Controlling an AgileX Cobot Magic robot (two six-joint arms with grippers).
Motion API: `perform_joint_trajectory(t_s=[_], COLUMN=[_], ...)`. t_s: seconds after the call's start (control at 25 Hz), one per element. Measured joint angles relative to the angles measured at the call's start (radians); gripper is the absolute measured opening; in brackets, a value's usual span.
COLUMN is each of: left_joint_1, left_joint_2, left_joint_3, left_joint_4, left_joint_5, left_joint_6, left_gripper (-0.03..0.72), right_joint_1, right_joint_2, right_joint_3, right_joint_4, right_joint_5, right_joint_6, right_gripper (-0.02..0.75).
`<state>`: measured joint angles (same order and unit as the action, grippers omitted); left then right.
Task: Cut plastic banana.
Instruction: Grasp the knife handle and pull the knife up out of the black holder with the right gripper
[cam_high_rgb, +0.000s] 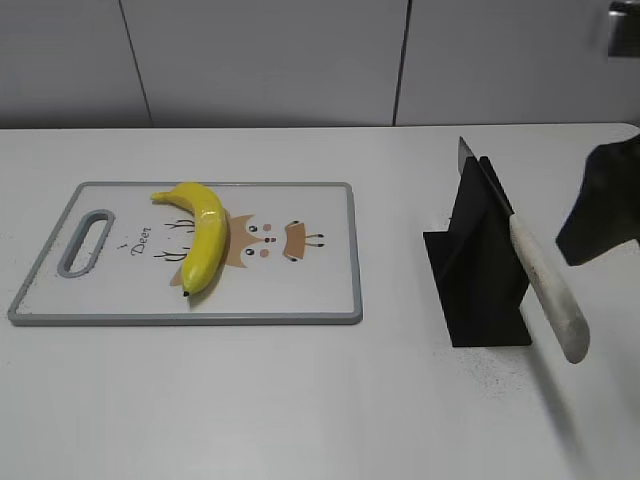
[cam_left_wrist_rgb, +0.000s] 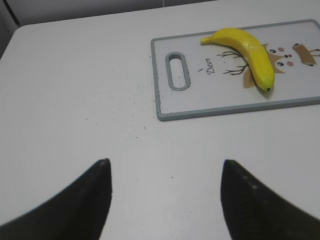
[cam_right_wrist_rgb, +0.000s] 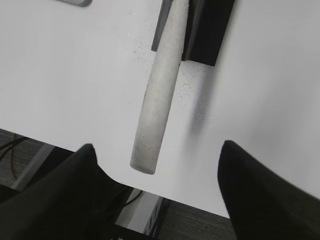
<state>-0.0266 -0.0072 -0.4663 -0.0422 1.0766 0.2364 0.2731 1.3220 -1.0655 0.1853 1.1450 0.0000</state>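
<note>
The plastic banana (cam_high_rgb: 200, 235) lay on the cutting board (cam_high_rgb: 330, 300), left of its printed deer face, stem toward the far edge and dark tip toward the near edge. Right of the board, well apart, a knife (cam_high_rgb: 545, 285) rested slanted in a black holder (cam_high_rgb: 480, 270) — its white handle projecting toward the table's near edge. The left gripper (cam_left_wrist_rgb: 165, 200) stood open above bare table near the board's handle slot. The right gripper (cam_right_wrist_rgb: 157, 200) stood open, empty — just short of the knife handle's end.

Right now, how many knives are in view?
1. The knife sits tilted in the black stand right of the cutting board, its pale handle sticking out toward the table's front edge. No others show.
</note>
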Motion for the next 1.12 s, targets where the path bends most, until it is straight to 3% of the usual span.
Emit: perform_joint_trajectory(t_s=[0.2, 0.64, 0.92, 1.08, 1.12], left_joint_1=[0.000, 0.000, 0.000, 0.000, 0.000], left_joint_2=[0.000, 0.000, 0.000, 0.000, 0.000], left_joint_3=[0.000, 0.000, 0.000, 0.000, 0.000], left_joint_4=[0.000, 0.000, 0.000, 0.000, 0.000], left_joint_5=[0.000, 0.000, 0.000, 0.000, 0.000], left_joint_6=[-0.001, -0.003, -0.003, -0.003, -0.003], left_gripper=[0.666, 0.635, 0.615, 0.604, 0.602], right_joint_1=[0.116, 0.126, 0.126, 0.127, 0.127], right_joint_2=[0.107, 0.305, 0.315, 0.315, 0.315], right_joint_3=[-0.002, -0.002, -0.002, -0.002, -0.002], right_joint_4=[-0.102, -0.136, -0.142, -0.157, -0.158], right_joint_5=[-0.051, -0.117, -0.117, -0.115, -0.114], right_joint_6=[0.135, 0.232, 0.269, 0.297, 0.302], right_gripper=[0.563, 0.507, 0.319, 0.157, 0.162])
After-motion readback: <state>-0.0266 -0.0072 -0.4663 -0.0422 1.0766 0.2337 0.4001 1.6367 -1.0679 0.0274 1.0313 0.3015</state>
